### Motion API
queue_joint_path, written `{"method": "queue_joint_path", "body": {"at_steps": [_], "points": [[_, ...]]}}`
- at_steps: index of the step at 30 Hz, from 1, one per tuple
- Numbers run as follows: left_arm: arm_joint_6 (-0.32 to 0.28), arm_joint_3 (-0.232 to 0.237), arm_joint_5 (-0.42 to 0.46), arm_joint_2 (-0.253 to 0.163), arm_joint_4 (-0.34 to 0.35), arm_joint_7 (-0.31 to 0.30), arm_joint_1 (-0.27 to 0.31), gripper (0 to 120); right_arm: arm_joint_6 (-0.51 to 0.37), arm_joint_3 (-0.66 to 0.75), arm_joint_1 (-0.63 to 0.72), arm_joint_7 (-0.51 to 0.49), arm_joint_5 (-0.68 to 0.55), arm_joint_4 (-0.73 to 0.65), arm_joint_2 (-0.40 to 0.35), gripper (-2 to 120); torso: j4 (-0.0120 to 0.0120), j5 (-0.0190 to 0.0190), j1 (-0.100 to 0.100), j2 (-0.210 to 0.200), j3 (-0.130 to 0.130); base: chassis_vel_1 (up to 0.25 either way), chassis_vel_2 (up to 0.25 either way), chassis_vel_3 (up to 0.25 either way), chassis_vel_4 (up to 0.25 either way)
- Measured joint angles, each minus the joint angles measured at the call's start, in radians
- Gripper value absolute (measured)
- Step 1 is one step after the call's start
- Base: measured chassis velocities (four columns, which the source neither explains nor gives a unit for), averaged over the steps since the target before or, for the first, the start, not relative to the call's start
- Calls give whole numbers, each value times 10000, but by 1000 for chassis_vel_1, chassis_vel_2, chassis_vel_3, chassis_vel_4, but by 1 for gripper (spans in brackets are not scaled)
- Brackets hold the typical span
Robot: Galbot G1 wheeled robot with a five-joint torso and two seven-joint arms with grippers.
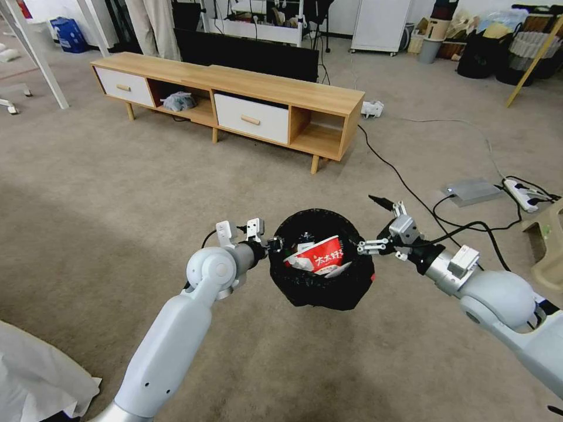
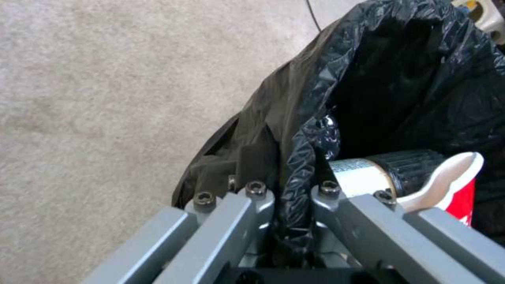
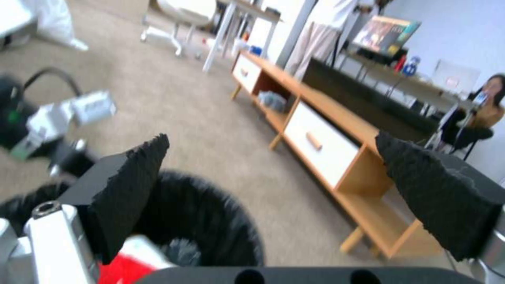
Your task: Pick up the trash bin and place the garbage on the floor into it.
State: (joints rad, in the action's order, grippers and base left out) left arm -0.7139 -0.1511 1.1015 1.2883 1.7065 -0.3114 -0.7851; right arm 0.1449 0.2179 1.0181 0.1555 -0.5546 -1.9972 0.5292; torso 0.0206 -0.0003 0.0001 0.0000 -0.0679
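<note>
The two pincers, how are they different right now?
The left pincer is shut on the rim of the trash bin, holding it off the floor; the right pincer is open with nothing between its pads. The left one pinches the crinkled black liner; the right one hangs at the opposite rim, by the red-and-white wrapper inside. Both reach toward the same bin.

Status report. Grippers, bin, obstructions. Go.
Left gripper shut on the trash bin rim, bin held off the floor. Right gripper open, empty, beside the bin's right rim. Garbage inside. Cables on carpet to the right.
</note>
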Motion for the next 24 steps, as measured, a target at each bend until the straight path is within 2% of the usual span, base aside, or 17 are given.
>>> {"method": "queue_joint_path", "body": {"at_steps": [6,12,14,18,20,24], "points": [[2,-236,-144,-218,238,0,-182,1,12,334,-117,-131,-124,-203,161,100,0,0,0,0,0,0,0,0,0],[86,-625,-628,-503,880,49,-518,1,50,824,99,-389,-143,-241,485,100,0,1,0,0,0,0,0,0,0],[133,-871,-808,-691,1323,49,-748,1,54,1158,287,-551,-138,-246,692,100,0,1,0,0,0,0,0,0,0],[154,-1065,-841,-815,1638,-15,-924,1,59,1396,418,-697,-129,-248,837,100,1,1,0,0,0,0,0,0,0],[154,-1364,-795,-956,2027,-191,-1148,1,64,1676,586,-829,-128,-249,985,100,0,1,0,0,0,0,0,0,0],[140,-1676,-773,-1135,2397,-316,-1334,1,68,1902,696,-1116,-118,-241,1198,100,0,0,-1,0,0,0,0,0,0]]}}
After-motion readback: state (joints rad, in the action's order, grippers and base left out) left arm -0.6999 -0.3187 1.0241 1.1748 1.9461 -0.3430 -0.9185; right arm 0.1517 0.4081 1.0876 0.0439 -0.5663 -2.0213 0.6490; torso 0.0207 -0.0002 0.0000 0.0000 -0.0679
